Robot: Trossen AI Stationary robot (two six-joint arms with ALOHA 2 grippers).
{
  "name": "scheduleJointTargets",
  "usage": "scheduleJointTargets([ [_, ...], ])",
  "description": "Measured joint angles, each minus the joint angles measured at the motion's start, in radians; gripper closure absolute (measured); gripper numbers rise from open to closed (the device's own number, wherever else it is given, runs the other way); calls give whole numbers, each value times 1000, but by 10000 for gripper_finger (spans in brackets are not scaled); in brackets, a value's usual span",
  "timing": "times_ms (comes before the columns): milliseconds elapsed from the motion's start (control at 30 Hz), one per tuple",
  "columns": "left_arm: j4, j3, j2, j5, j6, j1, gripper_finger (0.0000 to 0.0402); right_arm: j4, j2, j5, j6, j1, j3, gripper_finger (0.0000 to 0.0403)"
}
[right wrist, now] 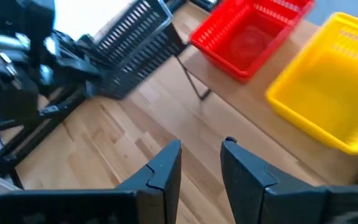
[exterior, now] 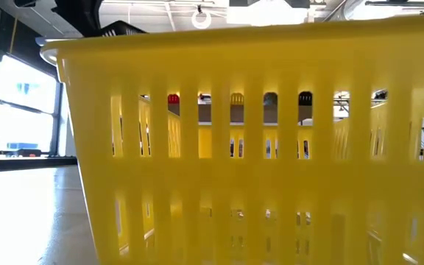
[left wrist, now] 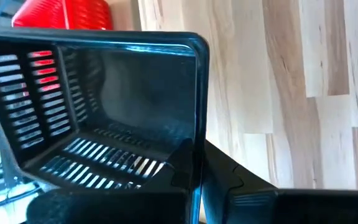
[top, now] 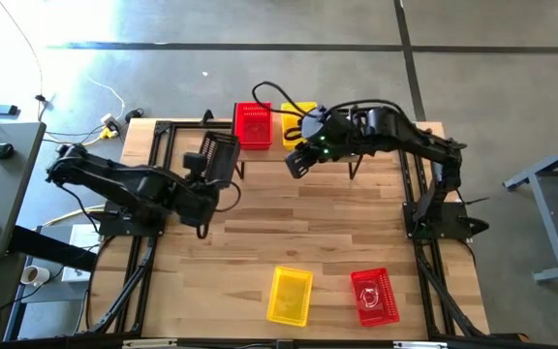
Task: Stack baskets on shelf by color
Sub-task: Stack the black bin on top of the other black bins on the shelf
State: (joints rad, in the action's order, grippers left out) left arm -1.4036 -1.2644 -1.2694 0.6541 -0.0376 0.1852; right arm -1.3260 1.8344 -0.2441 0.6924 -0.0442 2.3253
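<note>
Left of centre in the high view, left gripper (top: 204,184) pinches the light, stiff black plastic mesh basket (top: 220,158) by its rim; right gripper (top: 298,161) hangs empty, fingers apart.

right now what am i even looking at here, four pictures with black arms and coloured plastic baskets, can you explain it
These are four cameras on one two-armed robot at a wooden table. One looks down from above, one sits at table height, and one rides on each wrist.

From above, the left gripper is shut on the rim of a black plastic mesh basket, lifted near the low wooden shelf. Its wrist camera looks straight into that basket.

The right gripper hangs open and empty in front of the shelf. A red mesh basket and a yellow mesh basket already sit on the shelf, side by side.

At the table's near edge lie another yellow basket and another red basket. The table-height camera is almost filled by that yellow one.
</note>
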Motion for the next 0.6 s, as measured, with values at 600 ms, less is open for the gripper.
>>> scheduleJointTargets([
  [600,-164,-2,-201,75,-73,106,401,307,156,-15,8,39,0,304],
])
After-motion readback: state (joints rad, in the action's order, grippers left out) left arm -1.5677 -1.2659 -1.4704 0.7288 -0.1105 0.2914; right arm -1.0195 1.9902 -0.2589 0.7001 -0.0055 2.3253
